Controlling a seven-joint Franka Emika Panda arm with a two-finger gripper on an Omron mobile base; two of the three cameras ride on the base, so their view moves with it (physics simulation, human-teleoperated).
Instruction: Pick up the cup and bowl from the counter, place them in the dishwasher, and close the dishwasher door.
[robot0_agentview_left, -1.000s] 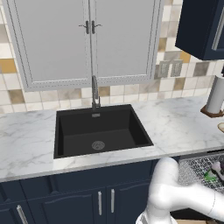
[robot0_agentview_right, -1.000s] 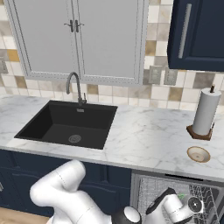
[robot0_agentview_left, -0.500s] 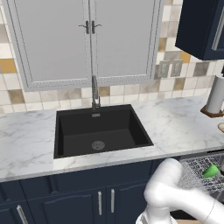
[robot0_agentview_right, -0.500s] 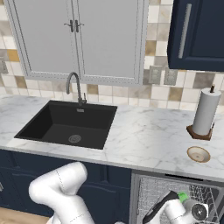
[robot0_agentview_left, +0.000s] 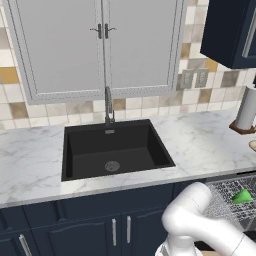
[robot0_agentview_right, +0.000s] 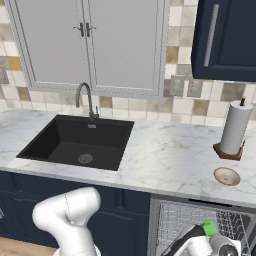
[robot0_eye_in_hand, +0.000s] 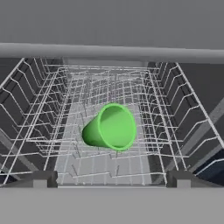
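The green cup (robot0_eye_in_hand: 111, 127) lies on its side in the dishwasher's wire rack (robot0_eye_in_hand: 65, 109), mouth towards the hand camera. My gripper (robot0_eye_in_hand: 111, 179) is open just in front of the cup, fingertips (robot0_eye_in_hand: 43, 178) wide apart and touching nothing. From the base, the cup (robot0_agentview_left: 242, 196) shows in the pulled-out rack (robot0_agentview_left: 225, 200) to the right of my arm, and the cup (robot0_agentview_right: 209, 229) peeks out above my hand. The cream bowl (robot0_agentview_right: 226, 176) sits upright on the marble counter (robot0_agentview_right: 165, 160), in front of the paper-towel roll; a sliver of the bowl (robot0_agentview_left: 252, 145) shows at the frame's right edge. The dishwasher door is out of view.
A paper-towel roll (robot0_agentview_right: 235, 129) on a wooden base stands behind the bowl. The black sink (robot0_agentview_right: 77, 142) with its tap (robot0_agentview_right: 85, 97) is inset in the counter to the left. Navy cabinets (robot0_agentview_left: 75, 225) run under the counter, left of the dishwasher.
My hand has drawn back from the cup, which now lies free in the rack. The jaws have spread a little wider. The bowl has not moved.
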